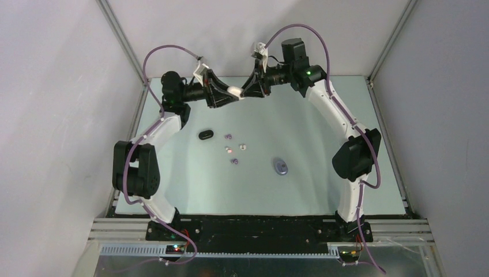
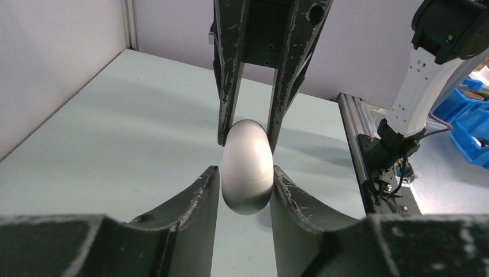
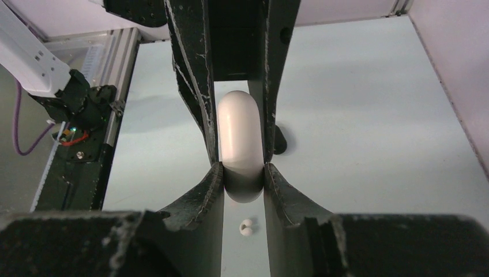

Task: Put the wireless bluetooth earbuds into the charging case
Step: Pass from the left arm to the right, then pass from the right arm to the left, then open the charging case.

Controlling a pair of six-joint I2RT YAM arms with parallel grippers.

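A white oval charging case [image 1: 235, 91] hangs in the air over the far part of the table, closed as far as I can see. My left gripper [image 1: 230, 93] and right gripper [image 1: 242, 90] meet there, the right shut on it and the left opening. In the left wrist view the case [image 2: 248, 167] sits between my left gripper [image 2: 245, 173] and the right fingers [image 2: 228, 86] coming from above. In the right wrist view the case [image 3: 241, 138] fills my right gripper [image 3: 242, 172]. White earbuds [image 3: 247, 228] lie on the table below. White [image 1: 243, 147] and purple [image 1: 228, 137] earbuds lie mid-table.
A black oval case [image 1: 206, 135] lies left of the buds and shows in the right wrist view [image 3: 279, 140]. A bluish-purple oval case [image 1: 280, 167] lies to the right. Another purple bud [image 1: 233, 161] and white bud [image 1: 229, 150] lie between. Walls close in the table.
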